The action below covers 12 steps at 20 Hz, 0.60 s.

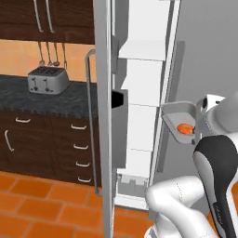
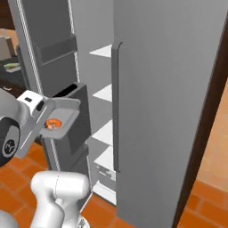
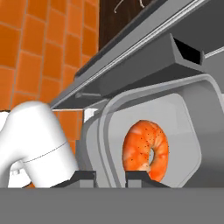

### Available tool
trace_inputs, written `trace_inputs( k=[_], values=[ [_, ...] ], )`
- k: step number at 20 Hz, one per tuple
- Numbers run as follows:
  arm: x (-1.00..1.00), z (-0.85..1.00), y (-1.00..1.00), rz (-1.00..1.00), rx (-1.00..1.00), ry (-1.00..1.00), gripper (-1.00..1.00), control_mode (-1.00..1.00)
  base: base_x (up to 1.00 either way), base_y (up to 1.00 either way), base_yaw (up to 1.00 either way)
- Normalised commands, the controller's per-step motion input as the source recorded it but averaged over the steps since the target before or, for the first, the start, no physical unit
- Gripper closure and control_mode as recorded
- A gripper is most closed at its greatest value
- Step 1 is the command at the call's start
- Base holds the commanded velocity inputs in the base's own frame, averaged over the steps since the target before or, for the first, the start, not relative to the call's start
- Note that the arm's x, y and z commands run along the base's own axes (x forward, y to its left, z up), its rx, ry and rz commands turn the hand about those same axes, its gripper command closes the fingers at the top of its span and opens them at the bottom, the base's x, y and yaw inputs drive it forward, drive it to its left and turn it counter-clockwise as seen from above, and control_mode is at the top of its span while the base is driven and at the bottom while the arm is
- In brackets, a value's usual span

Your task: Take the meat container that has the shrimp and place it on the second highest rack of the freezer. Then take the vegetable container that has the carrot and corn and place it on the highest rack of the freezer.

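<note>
Beside the freezer, the pincer pinches the meat container by its rim, which passes between the narrowed tips. That edge grip leaves the shrimp lying undisturbed inside the tray. Container and shrimp hang just outside the freezer's open front, below the second highest rack where they belong.

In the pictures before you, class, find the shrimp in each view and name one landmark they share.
Left base view: shrimp at mid-right, in its grey tray.
Right base view: mid-left, in the tray.
Hand view: lower centre, large.
Shared landmark: the dark door bin.
</note>
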Motion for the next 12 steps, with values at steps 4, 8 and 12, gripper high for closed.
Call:
trace_inputs(
  k=[4, 8, 12],
  values=[
    [0.0, 0.0, 0.0, 0.0, 0.0, 0.0, 1.0, 1.0, 0.6, -0.03, 0.16],
    [0.0, 0.0, 0.0, 0.0, 0.0, 0.0, 1.0, 1.0, 0.74, -0.19, 0.04],
    [0.0, 0.0, 0.0, 0.0, 0.0, 0.0, 1.0, 1.0, 0.69, -0.08, 0.03]
  ],
)
